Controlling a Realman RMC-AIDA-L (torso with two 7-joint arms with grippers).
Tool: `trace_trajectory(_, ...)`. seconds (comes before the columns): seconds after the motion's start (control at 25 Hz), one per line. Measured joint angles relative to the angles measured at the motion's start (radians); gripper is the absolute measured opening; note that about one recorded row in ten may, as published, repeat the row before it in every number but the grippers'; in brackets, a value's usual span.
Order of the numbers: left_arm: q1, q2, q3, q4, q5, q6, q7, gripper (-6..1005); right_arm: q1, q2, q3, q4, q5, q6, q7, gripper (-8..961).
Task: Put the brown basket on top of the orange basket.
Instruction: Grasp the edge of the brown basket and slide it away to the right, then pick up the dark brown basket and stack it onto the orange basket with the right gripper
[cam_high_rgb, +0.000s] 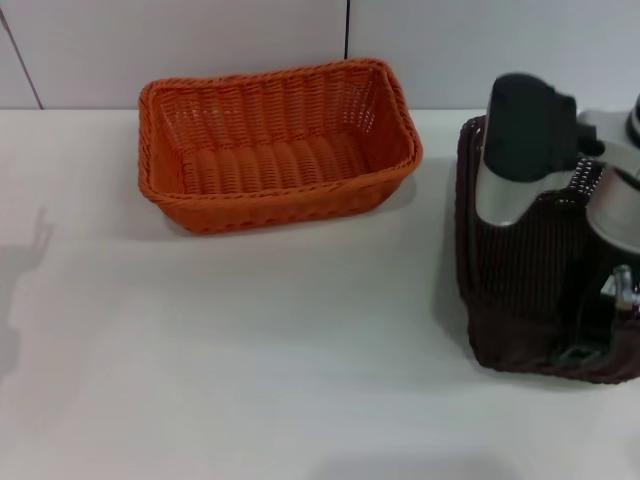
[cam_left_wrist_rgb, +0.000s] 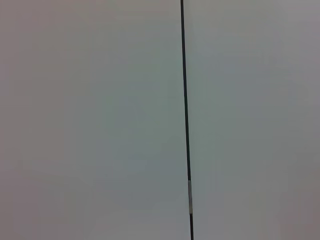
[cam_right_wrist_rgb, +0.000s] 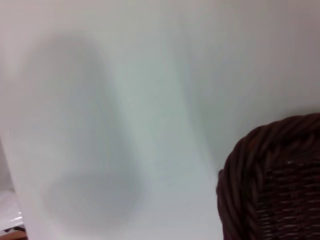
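Head view: the right arm reaches in from the right edge of the white worktop (cam_high_rgb: 250, 350) and bends down over the brown basket (cam_high_rgb: 520, 270), its black and silver wrist housing covering the basket's middle and rear. The right gripper (cam_high_rgb: 610, 300) sits low inside or against the basket's right portion; only a bit of metal and dark hardware shows near the frame edge, and its fingers are nearly closed and still closing, but whether they are clamped on the wicker cannot be told. The brown basket stands near the worktop's right edge, its back end close to the wall, and is cut off by the frame on its right side. Its left wall and front lower rim are visible; its interior is mostly hidden by the arm.

The orange basket (cam_high_rgb: 275, 145) rests upright at the rear of the worktop, close to the wall (cam_high_rgb: 200, 40), slightly left of centre and well apart from the brown basket. Its inside is bare.

Right wrist view: one rounded braided corner of the brown basket (cam_right_wrist_rgb: 272, 180) appears against the pale worktop (cam_right_wrist_rgb: 125, 100); the gripper's fingers do not show.

Left wrist view: only a pale wall (cam_left_wrist_rgb: 90, 120) with a dark vertical seam (cam_left_wrist_rgb: 185, 120). The left arm and its gripper appear in no view; a faint shadow lies at the worktop's left edge.
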Motion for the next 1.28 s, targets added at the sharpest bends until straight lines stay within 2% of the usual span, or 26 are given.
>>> trace_trajectory(0.32, -0.002, 0.001, -0.002, -0.002, 0.000, 0.000, -0.001, 808, -0.001, 0.000, 0.003, 0.163, -0.039, -0.076, 0.034, 155)
trace_trajectory(1.28, -0.010, 0.006, -0.016, -0.002, 0.000, -0.006, 0.007, 808, 0.033, 0.008, -0.007, 0.411, -0.128, -0.208, 0.091, 124)
